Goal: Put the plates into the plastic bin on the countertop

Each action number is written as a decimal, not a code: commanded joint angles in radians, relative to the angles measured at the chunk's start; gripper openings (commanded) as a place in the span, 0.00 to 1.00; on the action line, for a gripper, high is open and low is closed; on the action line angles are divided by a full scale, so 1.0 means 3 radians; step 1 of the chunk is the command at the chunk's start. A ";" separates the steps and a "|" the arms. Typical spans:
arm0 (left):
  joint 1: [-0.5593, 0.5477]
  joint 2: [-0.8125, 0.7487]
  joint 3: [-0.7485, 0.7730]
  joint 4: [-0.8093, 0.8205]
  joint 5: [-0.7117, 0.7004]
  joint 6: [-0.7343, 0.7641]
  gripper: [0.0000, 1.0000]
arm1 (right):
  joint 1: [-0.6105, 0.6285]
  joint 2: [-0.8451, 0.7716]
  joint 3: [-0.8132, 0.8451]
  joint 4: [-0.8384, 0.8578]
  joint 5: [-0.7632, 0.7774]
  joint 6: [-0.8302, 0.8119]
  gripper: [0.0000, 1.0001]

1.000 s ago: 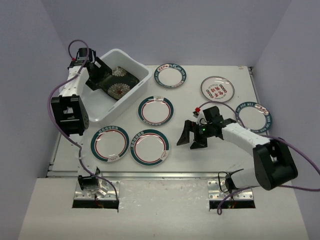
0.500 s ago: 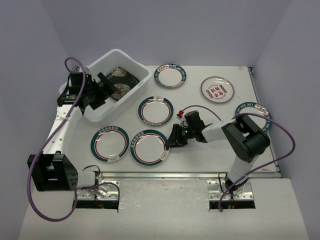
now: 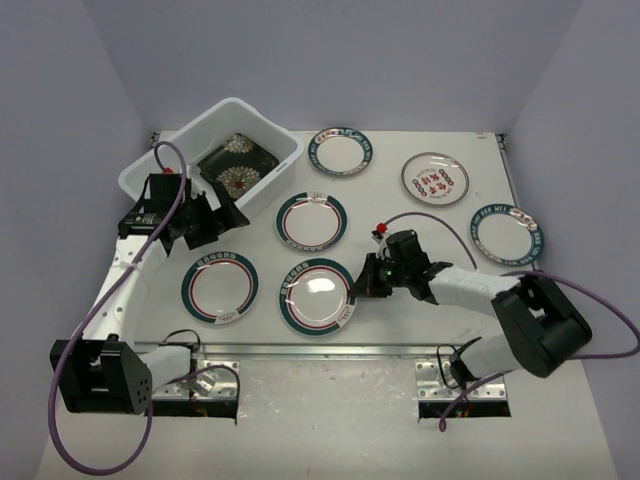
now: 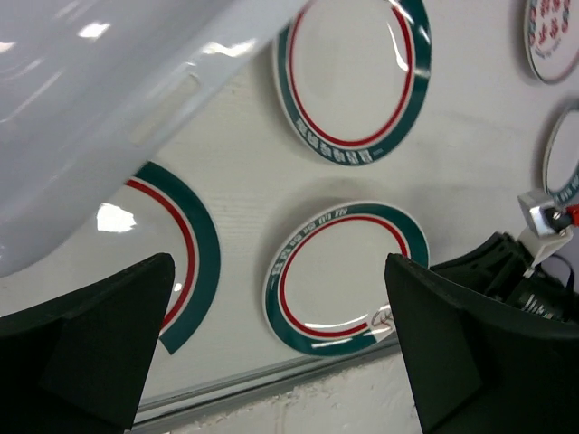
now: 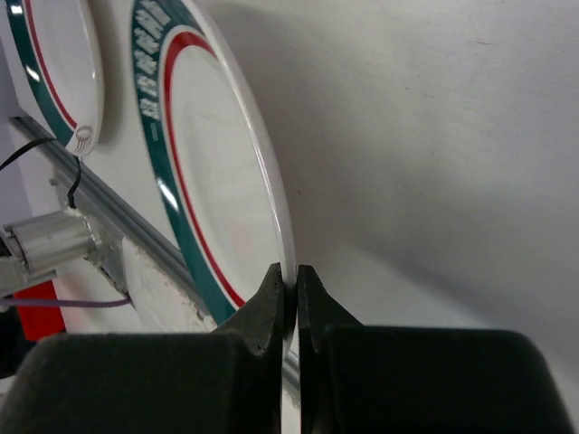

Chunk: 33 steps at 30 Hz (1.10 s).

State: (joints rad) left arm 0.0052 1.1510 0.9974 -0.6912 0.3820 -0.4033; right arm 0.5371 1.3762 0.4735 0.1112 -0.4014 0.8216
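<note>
Ringed plates [image 3: 311,220]: five on bench [image 3: 395,135], plus one red-character plate [image 3: 434,179]. Black flowered plates [image 3: 237,165] are in the bin [image 3: 270,123], far left, count unclear. Right claw [image 3: 368,283] pinches the right rim of the near plate [image 3: 318,297], close to the near rail. Left claw [image 3: 222,218] is spread wide, just near of the bin. The rightmost plate [image 3: 509,232] hugs the right edge.
</note>
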 commanded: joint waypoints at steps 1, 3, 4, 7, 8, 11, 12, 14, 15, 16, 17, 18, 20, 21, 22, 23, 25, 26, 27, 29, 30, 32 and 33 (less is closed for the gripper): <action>-0.0316 0.0146 -0.0004 0.0197 0.0721 0.0209 1.00 | -0.0275 -0.0399 0.0335 -0.0592 -0.0383 -0.0342 0.00; -0.0474 0.0204 -0.0065 0.0362 0.0967 0.0201 1.00 | -0.0467 -0.0457 0.0470 -0.0631 -0.0964 -0.0264 0.00; -0.0541 0.0232 -0.0061 0.0429 0.1048 0.0204 1.00 | -0.0502 -0.0461 0.0531 -0.0634 -0.1139 -0.0233 0.00; -0.0671 0.0359 -0.0006 0.0580 0.1250 0.0179 0.94 | -0.0507 -0.0459 0.0653 -0.0556 -0.1477 -0.0083 0.00; -0.0712 0.0400 0.0015 0.0636 0.1326 0.0159 0.89 | -0.0509 -0.0467 0.0651 -0.0440 -0.1616 0.0023 0.00; -0.0783 0.0565 0.0095 0.0647 0.1289 0.0146 0.74 | -0.0527 -0.0531 0.0556 0.0040 -0.1785 0.0249 0.00; -0.0810 0.0599 0.0135 0.0632 0.1288 0.0154 0.65 | -0.0559 -0.0554 0.0520 0.0099 -0.1805 0.0330 0.00; -0.0881 0.0664 0.0179 0.0619 0.1299 0.0174 0.55 | -0.0608 -0.0563 0.0497 0.0228 -0.1861 0.0415 0.00; -0.0926 0.0698 0.0205 0.0608 0.1307 0.0187 0.49 | -0.0631 -0.0568 0.0489 0.0294 -0.1885 0.0456 0.00; -0.0956 0.0734 0.0220 0.0583 0.1316 0.0204 0.41 | -0.0642 -0.0580 0.0499 0.0343 -0.1873 0.0470 0.00; -0.0990 0.0762 0.0231 0.0573 0.1341 0.0221 0.35 | -0.0650 -0.0581 0.0522 0.0353 -0.1861 0.0473 0.00; -0.1024 0.0782 0.0244 0.0567 0.1362 0.0236 0.25 | -0.0655 -0.0577 0.0553 0.0348 -0.1848 0.0472 0.00; -0.1045 0.0795 0.0274 0.0545 0.1303 0.0236 0.00 | -0.0660 -0.0550 0.0609 0.0321 -0.1804 0.0467 0.00; -0.1045 0.0784 0.0315 0.0545 0.1219 0.0216 0.00 | -0.0664 -0.0544 0.0634 0.0271 -0.1758 0.0436 0.12; -0.1045 0.0770 0.0359 0.0545 0.1131 0.0195 0.00 | -0.0668 -0.0541 0.0661 0.0217 -0.1710 0.0402 0.25; -0.1044 0.0756 0.0405 0.0546 0.1037 0.0169 0.00 | -0.0672 -0.0538 0.0686 0.0156 -0.1653 0.0362 0.42; -0.1018 0.0712 0.0531 0.0548 0.0774 0.0083 0.00 | -0.0692 -0.0552 0.0751 -0.0232 -0.1418 0.0215 0.90; -0.0958 0.0700 0.0668 0.0539 0.0548 0.0002 0.00 | -0.0719 -0.0571 0.0835 -0.0485 -0.1115 0.0052 0.99; -0.0884 0.0682 0.0763 0.0536 0.0426 -0.0064 0.00 | -0.0731 -0.0586 0.0909 -0.0924 -0.0833 -0.0058 0.99; -0.0550 0.0678 0.0955 0.0553 0.0157 -0.0295 0.00 | -0.0773 -0.0625 0.1037 -0.1506 -0.0280 -0.0223 0.99; -0.0380 0.0690 0.1048 0.0580 0.0071 -0.0407 0.00 | -0.0796 -0.0649 0.1053 -0.1636 -0.0120 -0.0267 0.99; -0.0054 0.0719 0.1230 0.0642 -0.0077 -0.0623 0.00 | -0.0842 -0.0698 0.1064 -0.1843 0.0142 -0.0343 0.99; 0.0001 0.0745 0.1261 0.0652 -0.0102 -0.0659 0.00 | -0.0849 -0.0734 0.1065 -0.1888 0.0186 -0.0369 0.99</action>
State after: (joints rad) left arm -0.1670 1.3875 1.2459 -0.5825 0.5004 -0.4441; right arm 0.3084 1.2073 0.7527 -0.2253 -0.5985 0.8123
